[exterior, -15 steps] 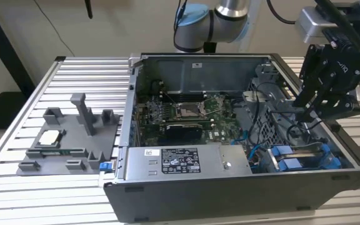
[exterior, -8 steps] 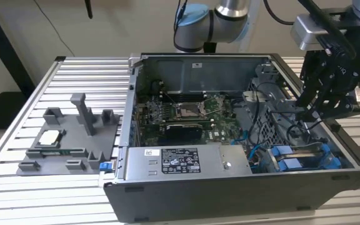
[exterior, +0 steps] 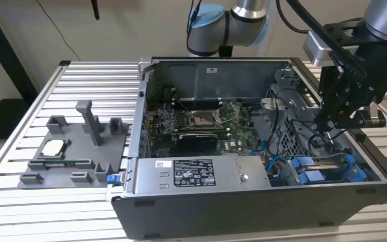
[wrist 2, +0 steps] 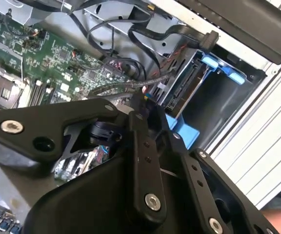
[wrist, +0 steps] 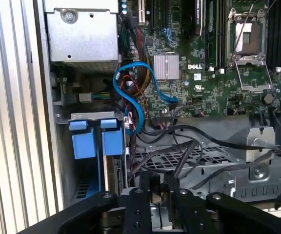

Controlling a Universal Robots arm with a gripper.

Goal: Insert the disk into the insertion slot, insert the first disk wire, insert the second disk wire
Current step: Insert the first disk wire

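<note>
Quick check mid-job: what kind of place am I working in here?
Likely a robotics lab test bench for PC assembly: an open computer case sits on a slatted aluminium table, with a grey fixture tray beside it.

Blue cable (wrist: 116,80) loops beside the insertion slot (wrist: 91,116) — motherboard (wrist: 204,92) just beyond.

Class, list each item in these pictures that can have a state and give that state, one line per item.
computer case: open, insides exposed.
disk: seated in the insertion slot.
processor socket: bare, no cooler fitted.
blue cable: looped, one end plugged into the motherboard.
fixture tray: lying flat on the table, posts upright.
pincer: low over the open case, near the insertion slot.
</note>
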